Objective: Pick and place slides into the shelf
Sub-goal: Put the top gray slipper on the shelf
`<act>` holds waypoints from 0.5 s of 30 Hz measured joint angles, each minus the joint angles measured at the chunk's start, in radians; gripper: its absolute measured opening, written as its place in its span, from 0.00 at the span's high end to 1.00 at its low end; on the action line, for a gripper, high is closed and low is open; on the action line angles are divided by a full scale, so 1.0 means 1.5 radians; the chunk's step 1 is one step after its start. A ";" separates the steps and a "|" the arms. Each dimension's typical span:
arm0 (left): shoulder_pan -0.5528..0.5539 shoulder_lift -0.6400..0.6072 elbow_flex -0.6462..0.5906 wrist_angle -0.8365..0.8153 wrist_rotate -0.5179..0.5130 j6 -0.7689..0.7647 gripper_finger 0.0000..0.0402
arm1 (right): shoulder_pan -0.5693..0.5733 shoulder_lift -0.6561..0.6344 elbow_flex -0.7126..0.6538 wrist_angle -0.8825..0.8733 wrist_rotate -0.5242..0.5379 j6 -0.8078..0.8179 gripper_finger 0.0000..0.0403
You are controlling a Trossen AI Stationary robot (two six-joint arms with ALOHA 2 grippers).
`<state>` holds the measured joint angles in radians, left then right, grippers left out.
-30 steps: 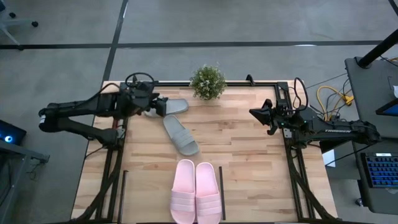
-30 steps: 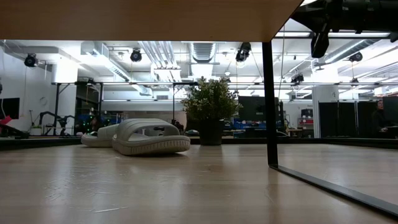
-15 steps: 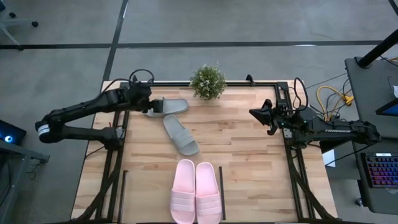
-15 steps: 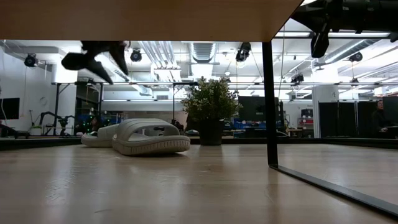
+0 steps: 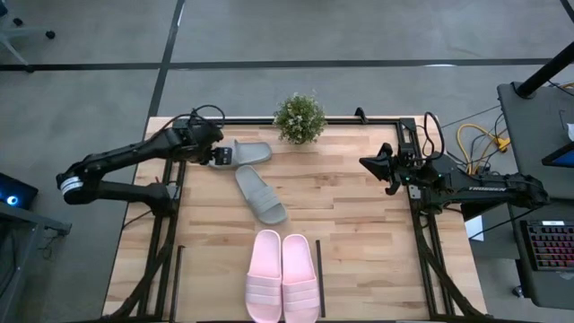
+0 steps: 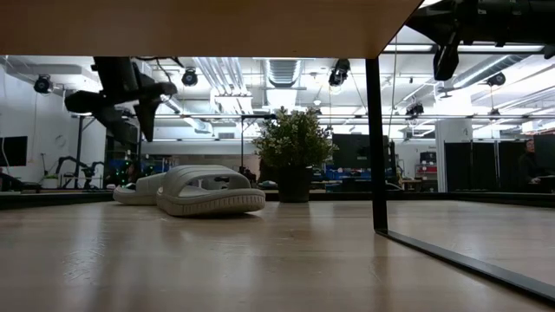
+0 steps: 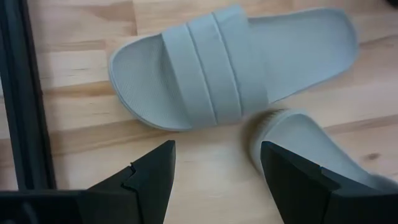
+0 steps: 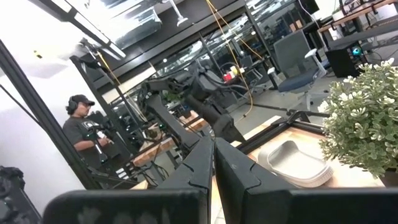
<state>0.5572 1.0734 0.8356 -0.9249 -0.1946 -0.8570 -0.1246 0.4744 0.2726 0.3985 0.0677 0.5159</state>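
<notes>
Left gripper (image 5: 221, 156), fingers spread, hovers above the far grey-green slide (image 5: 250, 153) near the potted plant (image 5: 300, 117); second grey-green slide (image 5: 261, 194) lies mid-table. Pink pair (image 5: 283, 276) sits between the shelf bars (image 5: 320, 289). Right gripper (image 5: 369, 163) waits, fingers pressed together.

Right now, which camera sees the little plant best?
The high view shows the whole potted plant at the table's far edge, beside a grey-green slide. The low view shows it side-on behind the slides. The right wrist view catches only part of its leaves. The left wrist view misses it.
</notes>
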 joint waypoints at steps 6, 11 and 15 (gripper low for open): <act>0.000 0.044 -0.007 0.003 -0.024 0.018 0.45 | 0.000 0.000 0.000 -0.001 -0.005 0.000 0.98; 0.000 0.063 0.001 0.024 -0.006 0.021 0.45 | 0.000 0.000 0.000 -0.001 -0.015 0.002 0.98; 0.000 0.065 0.010 0.060 -0.001 0.021 0.45 | 0.000 0.000 0.000 -0.001 -0.015 0.002 0.98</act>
<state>0.5571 1.1704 0.8513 -0.8353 -0.1955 -0.8257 -0.1246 0.4744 0.2726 0.3969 0.0452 0.5186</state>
